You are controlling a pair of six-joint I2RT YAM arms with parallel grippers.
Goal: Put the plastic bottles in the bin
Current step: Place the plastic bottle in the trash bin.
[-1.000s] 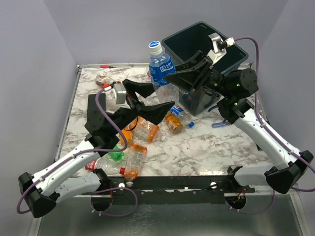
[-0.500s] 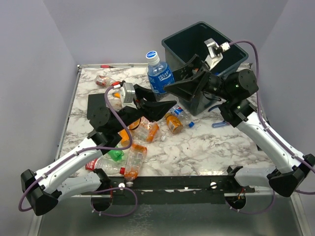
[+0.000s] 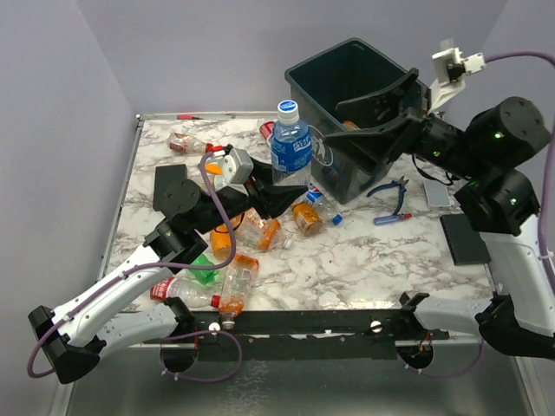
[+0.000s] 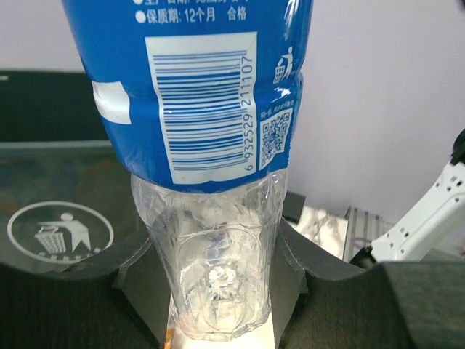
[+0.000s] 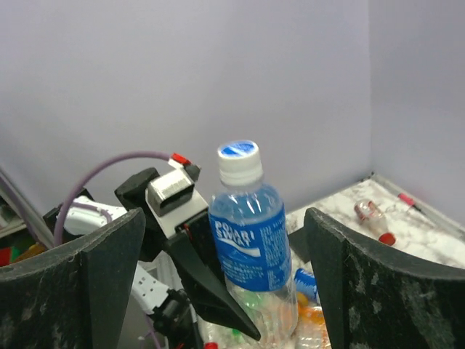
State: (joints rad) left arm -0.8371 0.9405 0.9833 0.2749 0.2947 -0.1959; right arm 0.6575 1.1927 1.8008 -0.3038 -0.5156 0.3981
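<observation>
1. Orange, green and clear loose bottles [image 3: 238,282] lie in a heap at the near edge of the marble table [image 3: 373,260]. Several are half covered by the left arm [image 3: 130,286], so no count is possible.
2. Left arm reaches forward, raised. Left gripper [image 3: 277,195] is pinched on the clear lower part of the blue-label bottle [image 3: 290,147], which is upright, cap up. It is held clear of the table.
3. Pliers [image 3: 395,195] and a black pad [image 3: 466,238] lie to the right; the pad is partly behind the right arm [image 3: 512,199].
4. Right arm is reared up high, cut off at the frame edge. Right gripper [image 3: 332,124] is spread wide with nothing in it, fingers pointing left across the bin's front.
5. Bin [image 3: 347,56] stands at the back, right of centre, just beside the held bottle. Its inside is too dark to read, and the logo [image 3: 323,152] is partly blocked by the bottle.
</observation>
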